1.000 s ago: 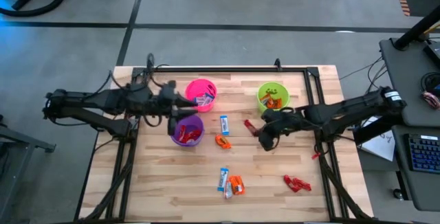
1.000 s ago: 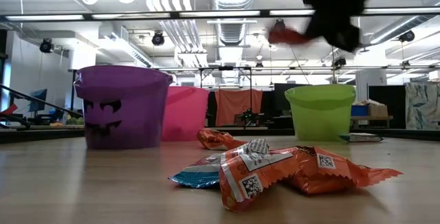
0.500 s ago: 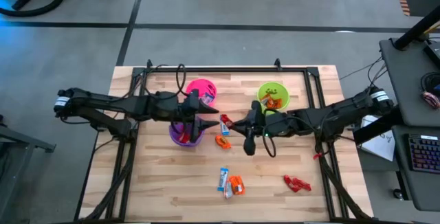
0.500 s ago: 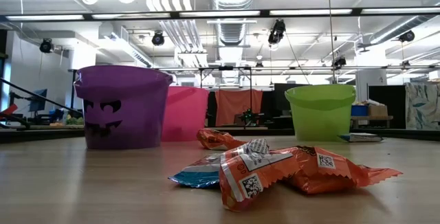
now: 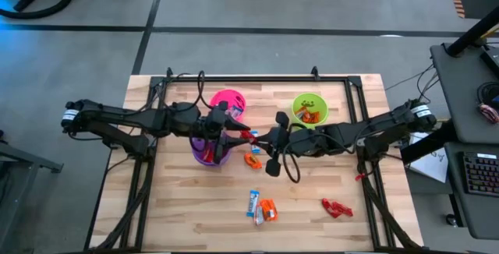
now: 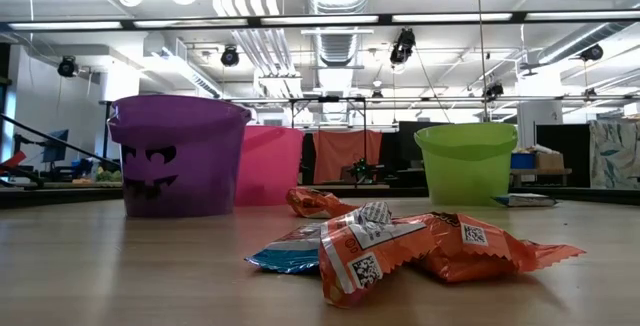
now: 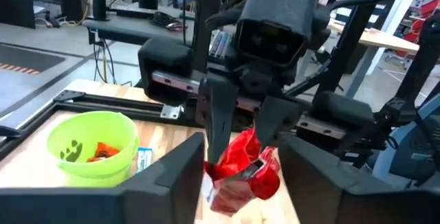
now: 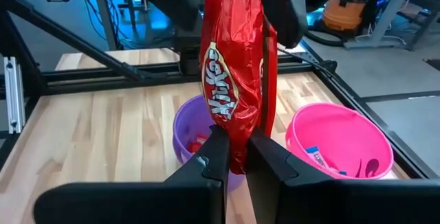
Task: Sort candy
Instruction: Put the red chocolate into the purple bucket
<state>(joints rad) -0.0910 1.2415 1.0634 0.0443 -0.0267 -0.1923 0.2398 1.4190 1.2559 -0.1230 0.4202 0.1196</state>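
Observation:
A shiny red candy [image 5: 248,135] is held in the air between both grippers, just right of the purple cup [image 5: 209,149]. My right gripper [image 8: 237,145] has reached in from the table's right and is shut on it. My left gripper [image 7: 244,147] faces it from the left, open, with one finger on each side of the candy's free end [image 7: 240,179]. Loose candy lies on the table: an orange one [image 5: 252,160], a blue-and-white bar [image 5: 253,201] beside another orange one [image 5: 268,209], and a red one [image 5: 337,207]. My right gripper pinches one end of the red candy [image 8: 237,124] between its two fingers [image 8: 214,157], coming level from the table's right. The candy sticks out past the fingertips toward the left gripper and is lifted clear of the table. My left gripper's fingers [image 7: 185,172] flank the candy's free end; I cannot tell whether they touch it.
The pink cup [image 5: 228,103] holds blue-and-white bars and the green cup [image 5: 309,107] holds orange candy, both on the far half of the table. The purple cup holds red candy. A black frame [image 5: 257,78] runs along the table's far edge and sides.
My right gripper has carried the red candy toward the table's left, from near the green cup to just right of the purple cup. My left gripper has moved right, from over the purple and pink cups, to meet it. My right gripper has risen almost out of the low view.

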